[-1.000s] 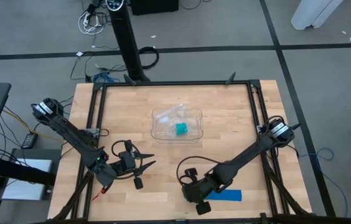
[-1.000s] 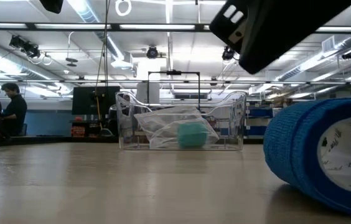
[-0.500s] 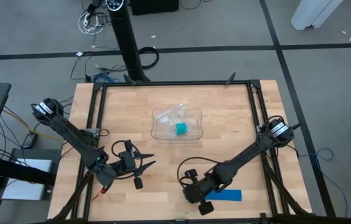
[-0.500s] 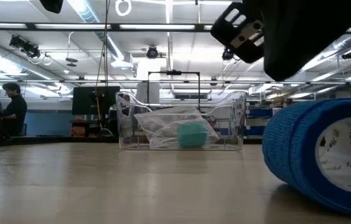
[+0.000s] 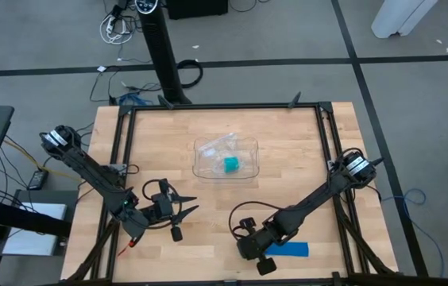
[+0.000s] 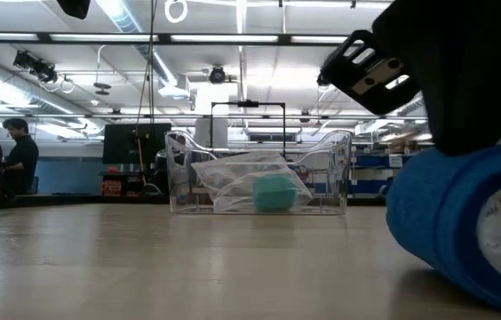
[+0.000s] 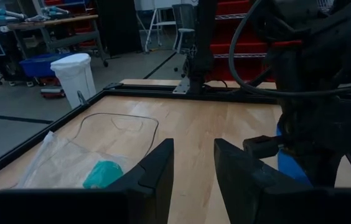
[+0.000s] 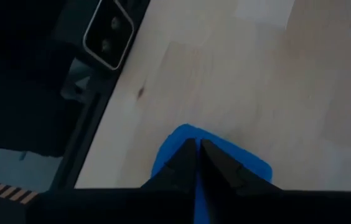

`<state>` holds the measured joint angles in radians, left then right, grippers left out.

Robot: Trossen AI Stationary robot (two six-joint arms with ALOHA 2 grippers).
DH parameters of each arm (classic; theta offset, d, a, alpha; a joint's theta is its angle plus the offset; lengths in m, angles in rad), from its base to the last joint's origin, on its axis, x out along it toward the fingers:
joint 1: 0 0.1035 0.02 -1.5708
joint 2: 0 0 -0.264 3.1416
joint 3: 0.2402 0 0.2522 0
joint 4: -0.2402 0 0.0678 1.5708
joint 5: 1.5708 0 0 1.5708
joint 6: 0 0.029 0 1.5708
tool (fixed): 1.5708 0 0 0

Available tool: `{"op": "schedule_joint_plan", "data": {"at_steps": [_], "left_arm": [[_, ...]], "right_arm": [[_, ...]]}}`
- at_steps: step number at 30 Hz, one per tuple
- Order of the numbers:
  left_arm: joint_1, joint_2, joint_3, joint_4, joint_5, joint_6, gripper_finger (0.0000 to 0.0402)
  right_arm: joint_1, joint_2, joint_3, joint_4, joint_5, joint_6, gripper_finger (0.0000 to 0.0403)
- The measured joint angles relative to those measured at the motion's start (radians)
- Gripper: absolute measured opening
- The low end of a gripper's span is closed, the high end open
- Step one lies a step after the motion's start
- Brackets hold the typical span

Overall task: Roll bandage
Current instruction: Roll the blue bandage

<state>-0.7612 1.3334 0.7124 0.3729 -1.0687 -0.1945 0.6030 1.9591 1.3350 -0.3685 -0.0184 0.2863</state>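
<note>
Bandage (image 5: 289, 249): blue, partly rolled, near table's front edge; flat tail trails right. Right gripper (image 5: 257, 256): fingers nearly closed, over the roll. Left gripper (image 5: 178, 210): open, empty, waiting well apart. Risk: loose grip lets roll unwind or skew.

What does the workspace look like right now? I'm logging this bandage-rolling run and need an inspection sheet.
Surface: wooden table inside a black frame.
Job's things: blue bandage near the front edge, a flat strip showing by the right arm; its rolled end fills the low view's right side.
Clutter: clear plastic tray mid-table, holding a crumpled clear bag and a teal block.
Grippers: right gripper shut over the bandage at the roll; left gripper open, waiting over the table's front left.
Cables: loose cords on the floor behind the table and at its left side.
Surroundings: people standing far behind the table in a workshop.
</note>
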Motion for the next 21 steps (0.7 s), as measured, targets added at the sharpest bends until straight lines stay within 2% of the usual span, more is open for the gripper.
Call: {"op": "schedule_joint_plan", "data": {"at_steps": [21], "left_arm": [[0.0, 0.0, 0.0, 0.0, 0.008, -0.019, 0.0121]], "right_arm": [[0.058, -0.023, -0.004, -0.342, -0.051, 0.141, 0.0022]]}}
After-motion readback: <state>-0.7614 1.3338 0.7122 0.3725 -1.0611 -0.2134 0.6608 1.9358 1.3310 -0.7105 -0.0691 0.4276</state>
